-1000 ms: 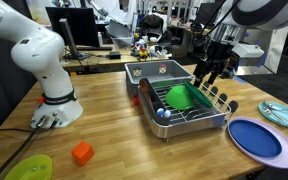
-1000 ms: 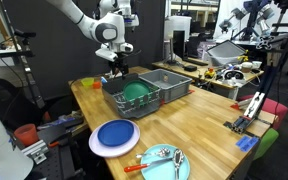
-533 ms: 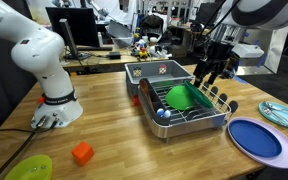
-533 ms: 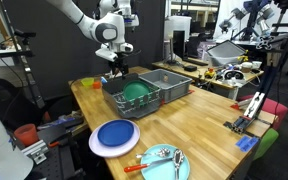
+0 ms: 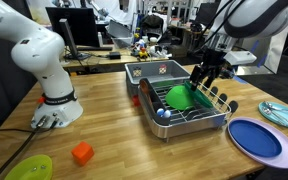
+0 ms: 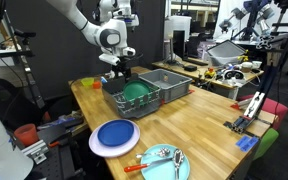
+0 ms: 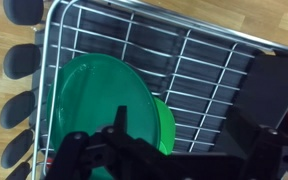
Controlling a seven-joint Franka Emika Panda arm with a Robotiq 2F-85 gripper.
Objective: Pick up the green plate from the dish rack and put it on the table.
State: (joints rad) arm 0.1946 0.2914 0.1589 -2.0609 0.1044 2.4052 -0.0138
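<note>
The dish rack [image 5: 216, 117] stands on the wooden table [image 5: 114, 130] and also shows in an exterior view [image 6: 112, 97]. The wrist view looks down into the dish rack [image 7: 199, 60]. The teal-green plate [image 7: 89, 105] rests in it, also seen in an exterior view [image 6: 134, 92]. A brighter green bowl [image 7: 164, 125] lies against it, seen as a dome in an exterior view [image 5: 178, 97]. My gripper [image 5: 203, 80] hangs just above the rack's end, over the plate's edge. It shows in an exterior view [image 6: 121, 72] and the wrist view [image 7: 184, 135], open and empty.
A grey square bin [image 5: 156, 70] stands behind the rack. A blue plate [image 5: 256, 138] and a light-blue plate with utensils [image 5: 281, 112] lie near the table's edge. A lime plate [image 5: 29, 168], an orange block [image 5: 81, 153] and the robot base [image 5: 54, 105] sit on the other side.
My gripper has shifted slightly lower and closer over the rack. The plate and bowl have not moved.
</note>
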